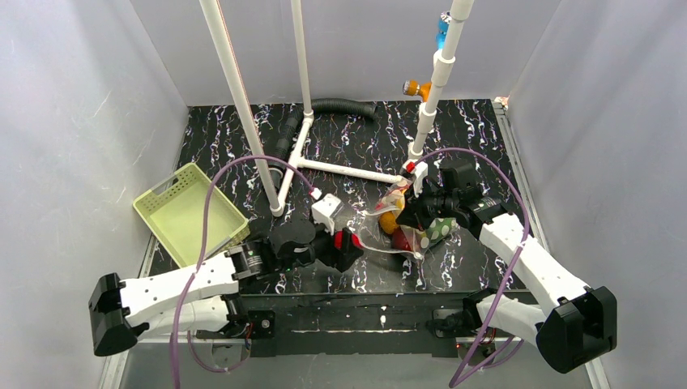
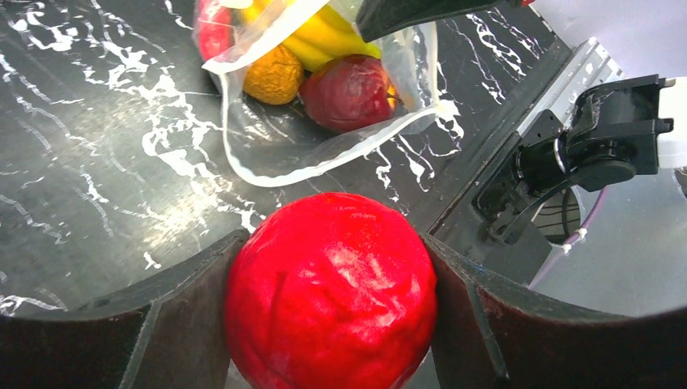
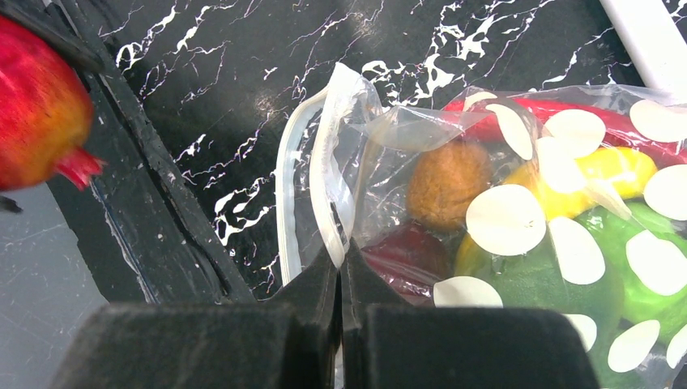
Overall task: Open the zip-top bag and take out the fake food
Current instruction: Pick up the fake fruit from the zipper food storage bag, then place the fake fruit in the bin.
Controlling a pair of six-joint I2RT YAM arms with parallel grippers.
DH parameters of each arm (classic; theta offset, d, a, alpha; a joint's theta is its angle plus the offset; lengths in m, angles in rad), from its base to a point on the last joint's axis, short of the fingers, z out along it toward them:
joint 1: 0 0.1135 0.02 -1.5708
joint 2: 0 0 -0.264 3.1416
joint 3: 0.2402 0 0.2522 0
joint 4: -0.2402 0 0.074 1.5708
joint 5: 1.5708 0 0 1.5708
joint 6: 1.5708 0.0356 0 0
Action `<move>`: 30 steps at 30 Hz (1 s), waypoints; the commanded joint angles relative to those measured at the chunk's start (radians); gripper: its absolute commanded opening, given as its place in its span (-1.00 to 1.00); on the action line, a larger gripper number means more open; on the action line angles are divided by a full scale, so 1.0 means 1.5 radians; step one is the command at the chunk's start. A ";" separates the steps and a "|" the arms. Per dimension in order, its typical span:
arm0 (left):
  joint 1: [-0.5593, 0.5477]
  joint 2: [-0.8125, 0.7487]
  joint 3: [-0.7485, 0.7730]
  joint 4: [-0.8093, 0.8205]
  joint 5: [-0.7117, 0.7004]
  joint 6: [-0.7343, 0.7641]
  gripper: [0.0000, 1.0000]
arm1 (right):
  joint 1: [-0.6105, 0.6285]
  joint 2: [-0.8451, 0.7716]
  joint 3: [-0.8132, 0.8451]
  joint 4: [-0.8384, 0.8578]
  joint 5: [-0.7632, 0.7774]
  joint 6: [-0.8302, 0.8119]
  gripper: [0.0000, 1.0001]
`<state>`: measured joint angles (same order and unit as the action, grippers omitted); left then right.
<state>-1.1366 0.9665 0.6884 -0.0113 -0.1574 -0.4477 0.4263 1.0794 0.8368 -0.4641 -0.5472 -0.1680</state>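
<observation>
In zip-top bag (image 3: 506,219): banana (image 2: 324,36), dark red fruit (image 2: 348,91); right jaws pinch rim; left jaws clamp red ball (image 2: 330,288).

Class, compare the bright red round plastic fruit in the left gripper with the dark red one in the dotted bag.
The bright red round plastic fruit is vivid, the dark red round fruit maroon. The bright one is outside the clear dotted zip-top bag, the dark one inside. The left gripper clamps the bright one; nothing grips the dark one. Both are round.
</observation>
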 commanded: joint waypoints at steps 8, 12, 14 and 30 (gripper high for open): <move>0.026 -0.133 -0.011 -0.181 -0.129 0.033 -1.00 | -0.005 -0.012 0.004 0.009 -0.015 0.002 -0.97; 0.043 -0.172 -0.010 -0.234 -0.178 0.040 -1.00 | -0.005 -0.011 0.006 0.009 -0.016 0.002 -0.97; 0.050 -0.186 -0.010 -0.255 -0.200 0.041 -1.00 | -0.005 -0.009 0.005 0.009 -0.015 0.002 -0.97; 0.107 -0.250 -0.019 -0.342 -0.335 0.027 -1.00 | -0.007 -0.003 0.009 0.007 -0.015 0.002 -0.97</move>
<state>-0.9981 0.6106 0.6754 -0.4770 -0.5648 -0.4011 0.4191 1.0798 0.8368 -0.4648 -0.5499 -0.1677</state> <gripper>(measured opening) 0.688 0.029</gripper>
